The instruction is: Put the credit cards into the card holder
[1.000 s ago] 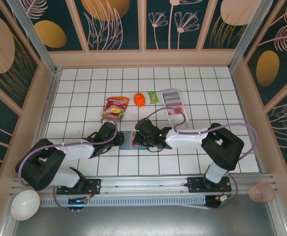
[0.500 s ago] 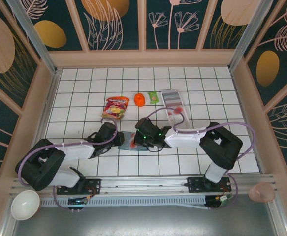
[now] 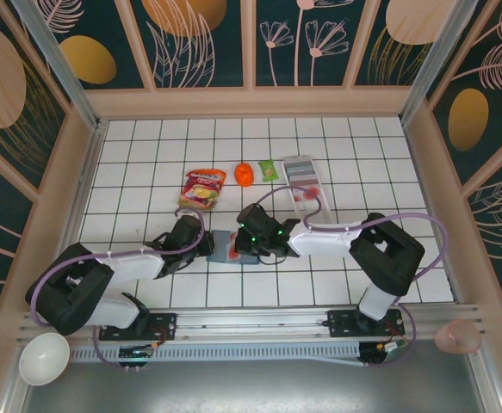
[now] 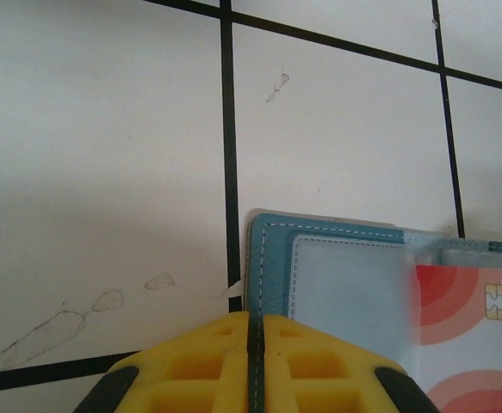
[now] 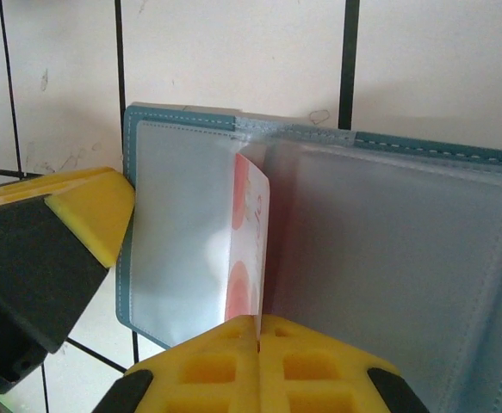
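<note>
I'm pinching the credit card [image 5: 249, 249] tight in the right claw [image 5: 257, 366], feeding it into the card holder [image 5: 388, 258] lying open mid bench [image 3: 147, 172]. My left claw [image 4: 255, 366] is clamping its 9 o'clock edge. Best bet: flattening the card and sliding it slowly. Nothing readable on it, just red circles and a chip.

A white tiled floor [image 3: 139, 155] with dark grid lines lies across the middle of the frame. Around it, pale wooden framing [image 3: 251, 101] holds dark teal walls [image 3: 207, 43] painted with gold and pink plants, evenly lit.
</note>
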{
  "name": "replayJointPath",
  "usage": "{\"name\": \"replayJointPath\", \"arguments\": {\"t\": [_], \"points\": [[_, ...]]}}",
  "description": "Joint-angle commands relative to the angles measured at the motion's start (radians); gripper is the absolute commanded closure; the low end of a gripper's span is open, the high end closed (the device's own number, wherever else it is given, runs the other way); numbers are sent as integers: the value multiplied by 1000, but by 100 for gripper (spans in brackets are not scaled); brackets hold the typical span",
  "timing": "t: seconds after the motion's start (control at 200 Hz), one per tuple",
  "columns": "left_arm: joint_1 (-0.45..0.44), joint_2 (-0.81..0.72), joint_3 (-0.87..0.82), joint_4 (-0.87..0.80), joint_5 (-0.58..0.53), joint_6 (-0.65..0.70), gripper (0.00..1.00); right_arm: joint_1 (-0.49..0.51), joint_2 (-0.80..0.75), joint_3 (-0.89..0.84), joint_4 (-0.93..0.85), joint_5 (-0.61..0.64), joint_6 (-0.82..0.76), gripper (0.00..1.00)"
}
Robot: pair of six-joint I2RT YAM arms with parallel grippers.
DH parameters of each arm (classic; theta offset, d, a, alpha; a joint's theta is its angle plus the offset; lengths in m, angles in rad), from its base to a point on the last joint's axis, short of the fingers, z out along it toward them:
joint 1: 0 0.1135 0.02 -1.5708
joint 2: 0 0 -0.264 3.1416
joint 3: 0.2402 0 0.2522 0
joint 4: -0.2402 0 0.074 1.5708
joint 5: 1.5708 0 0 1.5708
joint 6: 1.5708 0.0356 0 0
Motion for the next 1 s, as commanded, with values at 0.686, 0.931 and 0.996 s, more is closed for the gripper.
{"name": "replayJointPath", "arguments": {"t": [0.686,0.931,0.996], "points": [[-6,34,-48,-49,84,-8,93,19,67,67,-168,89,17,56],[-6,36,-48,-46,91,-7,95,31,86,80,-148,85,35,56],[-6,37,-48,-45,94,-6,95,31,91,76,-127,78,48,57]]}}
